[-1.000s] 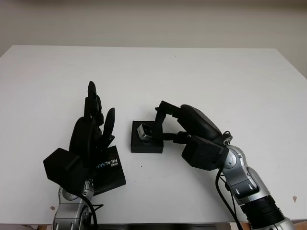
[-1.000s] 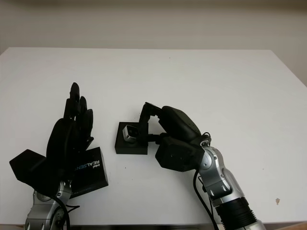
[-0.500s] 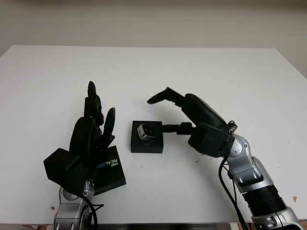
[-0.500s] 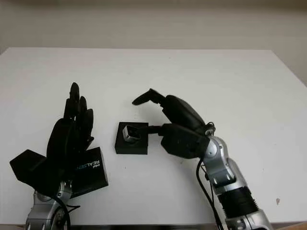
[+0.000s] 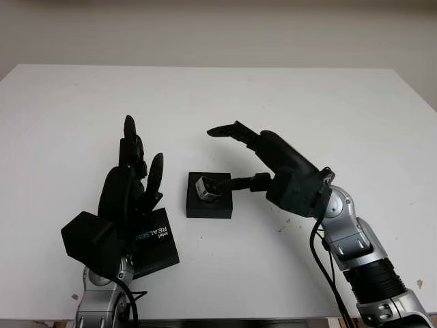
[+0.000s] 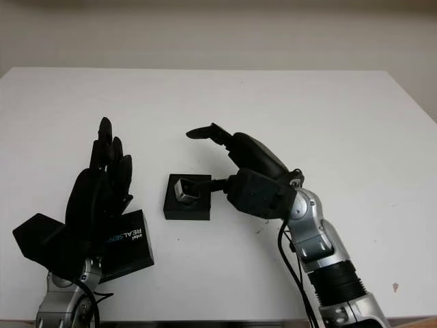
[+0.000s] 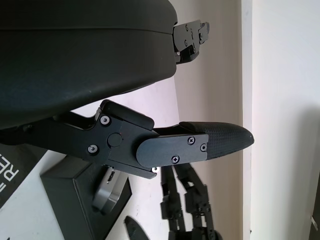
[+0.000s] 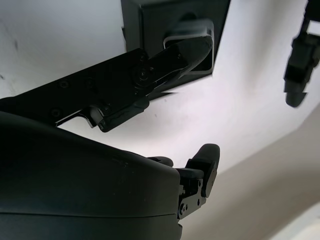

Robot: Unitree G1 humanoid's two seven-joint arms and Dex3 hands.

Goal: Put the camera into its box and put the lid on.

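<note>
The small black box (image 5: 209,203) stands open on the white table (image 5: 287,96), just left of centre. The silver camera (image 5: 207,188) sits tilted in its recess. My right hand (image 5: 229,157) is open to the right of the box. Its upper fingers are raised above the box's far edge. Its thumb (image 8: 170,55) reaches across to the camera. The black lid (image 5: 157,242), printed REALSENSE, lies flat at the front left. My left hand (image 5: 140,154) is open, upright over the lid's left part, holding nothing.
The table's front edge runs close behind both forearms. A cable (image 5: 321,263) hangs along the right forearm. Bare white tabletop stretches across the far half and on the right side.
The right hand's fingers, curled around the camera one second ago, have opened and lifted. That hand has risen slightly. The camera stays in the box. The left hand has not moved.
</note>
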